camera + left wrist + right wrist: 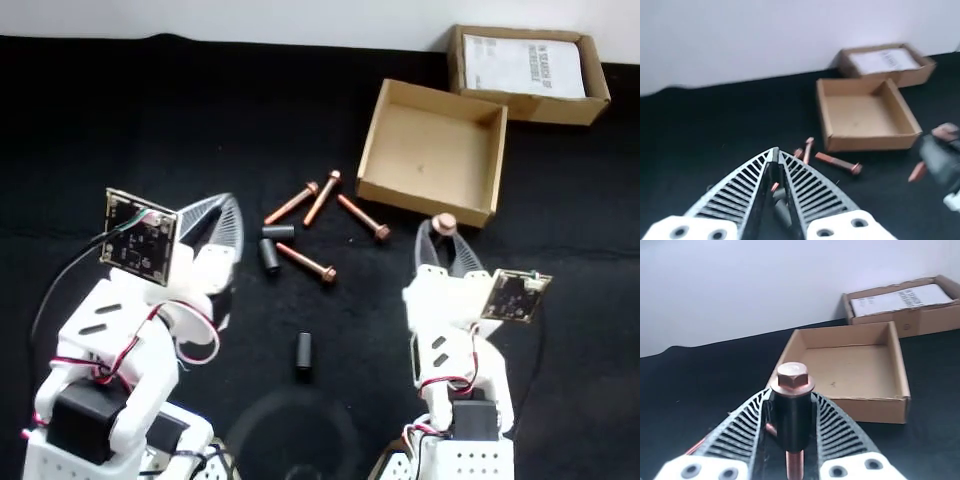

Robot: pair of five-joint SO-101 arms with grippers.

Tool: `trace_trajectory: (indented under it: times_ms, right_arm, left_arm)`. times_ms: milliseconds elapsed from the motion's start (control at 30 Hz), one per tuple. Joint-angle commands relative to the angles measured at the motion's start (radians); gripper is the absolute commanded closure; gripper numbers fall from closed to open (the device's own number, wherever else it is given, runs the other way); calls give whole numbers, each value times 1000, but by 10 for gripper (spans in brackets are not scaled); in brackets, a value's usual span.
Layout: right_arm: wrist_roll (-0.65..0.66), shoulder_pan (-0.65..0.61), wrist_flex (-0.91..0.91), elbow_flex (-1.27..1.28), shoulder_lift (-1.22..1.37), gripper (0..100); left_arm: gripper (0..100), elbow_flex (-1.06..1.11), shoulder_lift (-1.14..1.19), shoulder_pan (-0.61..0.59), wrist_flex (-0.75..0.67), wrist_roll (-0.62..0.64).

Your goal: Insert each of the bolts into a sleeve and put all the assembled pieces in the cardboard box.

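My right gripper (443,236) is shut on a black sleeve (792,420) with a copper bolt (795,377) through it, held upright just in front of the open cardboard box (385,135). The bolt's threaded end sticks out below the sleeve. Several loose copper bolts (306,261) lie on the black table left of the box. Two black sleeves (269,256) rest among them, and a third sleeve (304,352) lies nearer the arms. My left gripper (226,203) hovers left of the bolts, its fingertips (771,152) together with nothing between them.
A second cardboard box (590,100) holding a printed sheet stands behind the open one at the far right. A white wall runs along the table's far edge. The open box (900,365) is bare inside.
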Motion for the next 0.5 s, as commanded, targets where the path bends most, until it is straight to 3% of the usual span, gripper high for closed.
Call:
trace_trajectory:
  times_ms: [0,100,300,467]
  right_arm:
    - [12,44,4,-62,1,992]
    - [12,48,15,-136,2,992]
    - [12,47,102,-282,22,992]
    - [9,50,102,-438,208,992]
  left_arm:
    - [990,108,-90,-125,23,2]
    - [990,251,-206,-239,21,3]
    - [990,527,-458,-352,21,5]
    - [990,599,-432,-366,20,6]
